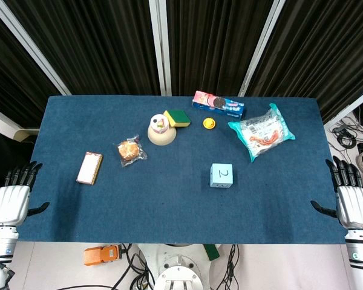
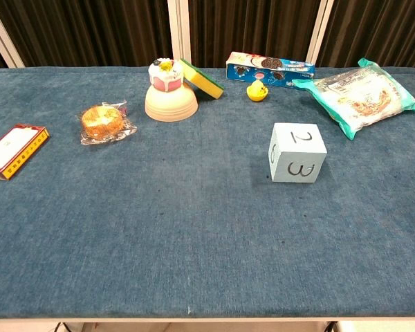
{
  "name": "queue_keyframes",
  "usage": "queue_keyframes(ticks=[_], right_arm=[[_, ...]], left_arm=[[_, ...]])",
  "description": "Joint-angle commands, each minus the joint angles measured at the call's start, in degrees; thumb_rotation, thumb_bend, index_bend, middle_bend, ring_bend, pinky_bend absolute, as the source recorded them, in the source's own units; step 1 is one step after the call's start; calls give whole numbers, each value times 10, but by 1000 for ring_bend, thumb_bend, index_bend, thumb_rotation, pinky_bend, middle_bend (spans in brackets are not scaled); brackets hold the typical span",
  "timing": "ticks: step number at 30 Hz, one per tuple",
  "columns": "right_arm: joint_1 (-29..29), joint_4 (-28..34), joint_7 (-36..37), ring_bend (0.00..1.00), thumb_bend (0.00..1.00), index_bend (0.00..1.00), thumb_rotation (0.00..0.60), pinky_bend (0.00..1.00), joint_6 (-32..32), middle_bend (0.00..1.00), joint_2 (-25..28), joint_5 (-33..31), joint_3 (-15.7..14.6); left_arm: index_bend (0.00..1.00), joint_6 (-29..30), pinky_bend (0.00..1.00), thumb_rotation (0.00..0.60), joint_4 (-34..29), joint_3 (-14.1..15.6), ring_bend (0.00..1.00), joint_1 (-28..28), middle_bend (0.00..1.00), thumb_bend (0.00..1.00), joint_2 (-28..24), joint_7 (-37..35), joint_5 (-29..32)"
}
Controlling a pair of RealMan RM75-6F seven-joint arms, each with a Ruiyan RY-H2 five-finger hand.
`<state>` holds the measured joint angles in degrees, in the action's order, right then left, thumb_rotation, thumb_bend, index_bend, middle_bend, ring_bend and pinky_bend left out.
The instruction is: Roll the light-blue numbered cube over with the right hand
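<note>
- The light-blue numbered cube (image 1: 221, 175) sits by itself on the blue table (image 1: 169, 211), right of the middle, with a 2 on its top face; the chest camera also shows a 3 on the face toward the robot (image 2: 297, 153)
- Nothing touches the cube; carpet shows all round it
- The right hand (image 1: 353, 199) hangs off the right edge of the table, well apart from the cube, fingers straight and spread, thumb sticking out toward the table, holding nothing
- The left hand (image 1: 13, 198) mirrors it off the left edge, fingers apart and likewise holding nothing
- Neither hand shows in the chest camera
- Behind the cube and to its right lies a teal snack bag (image 1: 261, 131), tilted, near the far right of the table
- Further back is a long blue cookie box (image 1: 218, 104) by the far edge, and just in front of it a small yellow duck toy (image 1: 209, 123)
- Left of the duck, a green and yellow sponge (image 1: 178, 118) leans against an upturned cream bowl (image 1: 161, 135) with a small toy cake (image 2: 165, 73) on top
- A wrapped bun (image 1: 130, 150) in clear plastic lies left of the bowl, near it but apart
- Furthest left is a small flat box (image 1: 89, 167) with a yellow rim, lying flat, well apart from the bun
</note>
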<state>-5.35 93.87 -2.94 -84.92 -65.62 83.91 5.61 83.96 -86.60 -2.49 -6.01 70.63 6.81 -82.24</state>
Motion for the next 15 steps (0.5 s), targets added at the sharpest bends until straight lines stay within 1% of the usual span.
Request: queue_keyframes(ticks=[1, 5, 7, 9, 11, 13, 14, 15], right_arm=[[-4, 3, -6, 0, 179, 0, 600, 19, 5, 42, -2, 0, 0], [-10, 17, -19, 0, 180, 0, 600, 20, 17, 42, 1, 4, -3], [-18, 35, -39, 0, 180, 0, 600, 32, 27, 42, 2, 4, -2], [-31, 68, -69, 0, 180, 0, 600, 69, 47, 41, 4, -4, 1], [-53, 116, -114, 0, 180, 0, 600, 103, 80, 41, 7, -25, 9], [-80, 162, -177, 0, 173, 0, 600, 126, 118, 41, 7, -57, 19], [-93, 180, -207, 0, 167, 0, 600, 134, 133, 41, 4, -76, 25], [-112, 199, -249, 0, 164, 0, 600, 135, 153, 41, -2, -108, 33]], left_arm=[[82, 3, 0, 600, 5, 0, 0, 4, 70, 21, 2, -5, 2], [82, 8, 0, 600, 13, 2, 0, 8, 70, 21, 5, -12, 0], [82, 9, 0, 600, 19, 3, 0, 10, 70, 21, 7, -18, -2], [82, 9, 0, 600, 24, 3, 0, 10, 70, 21, 10, -24, -4], [82, 11, 0, 600, 30, 3, 0, 10, 70, 21, 13, -31, -8], [82, 14, 0, 600, 36, 4, 0, 12, 70, 21, 17, -37, -13], [82, 15, 0, 600, 38, 5, 0, 12, 70, 21, 18, -39, -14], [82, 16, 0, 600, 41, 5, 0, 13, 70, 21, 20, -42, -16]])
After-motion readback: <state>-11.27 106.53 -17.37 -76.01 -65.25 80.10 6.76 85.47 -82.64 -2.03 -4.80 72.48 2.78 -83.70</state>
